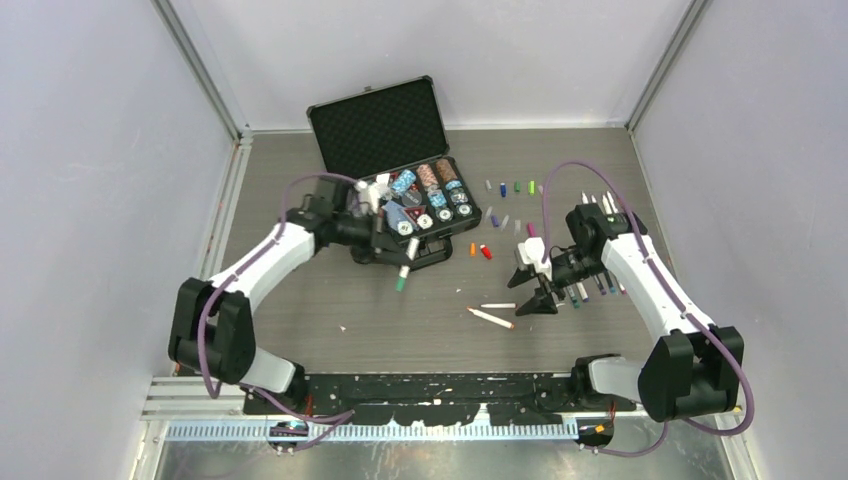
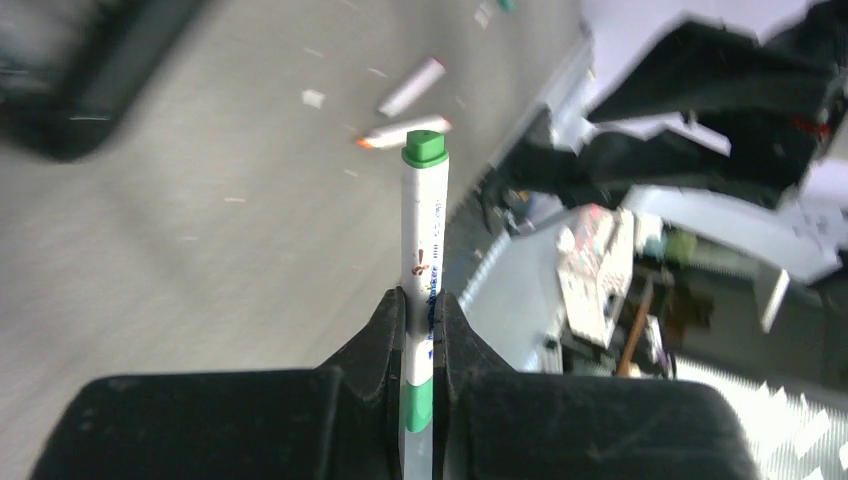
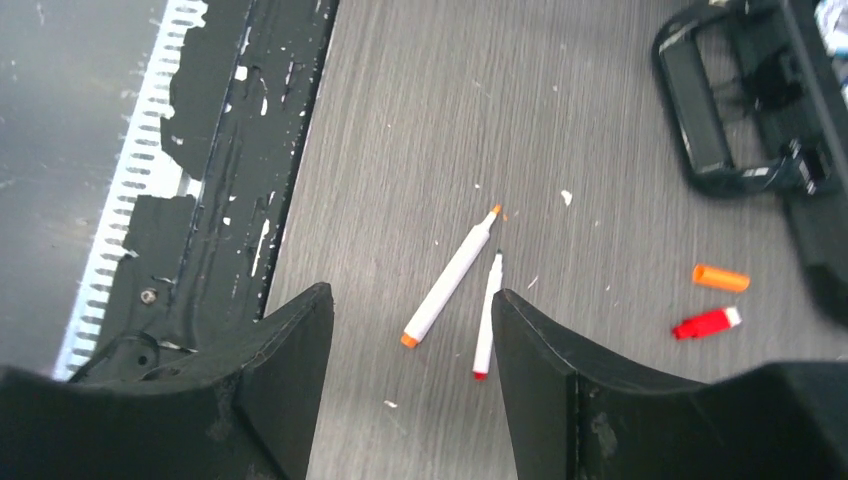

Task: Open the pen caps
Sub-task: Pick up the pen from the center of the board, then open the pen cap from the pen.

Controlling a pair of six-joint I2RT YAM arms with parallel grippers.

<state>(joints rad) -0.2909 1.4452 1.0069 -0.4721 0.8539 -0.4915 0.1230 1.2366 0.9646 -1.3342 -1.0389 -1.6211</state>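
Note:
My left gripper (image 1: pixel 398 250) (image 2: pixel 424 300) is shut on a white pen (image 2: pixel 424 230) whose green cap (image 2: pixel 424 148) (image 1: pixel 402 281) points away from the jaws, just in front of the black case (image 1: pixel 400 150). My right gripper (image 1: pixel 532 290) (image 3: pixel 410 292) hangs open above two uncapped pens lying on the table, one orange-ended (image 3: pixel 448 280) (image 1: pixel 492 318) and one red-ended (image 3: pixel 487 318). Loose pen caps lie nearby: an orange one (image 3: pixel 720 277) (image 1: pixel 472 248), a red one (image 3: pixel 706 322) (image 1: pixel 486 252), and a row of several (image 1: pixel 517 186) further back.
The open case holds stacks of poker chips (image 1: pixel 430 195); its handle (image 3: pixel 710 110) faces the table middle. More pens lie in a row by the right arm (image 1: pixel 598 285) and behind it (image 1: pixel 606 203). The black base rail (image 1: pixel 430 385) runs along the near edge.

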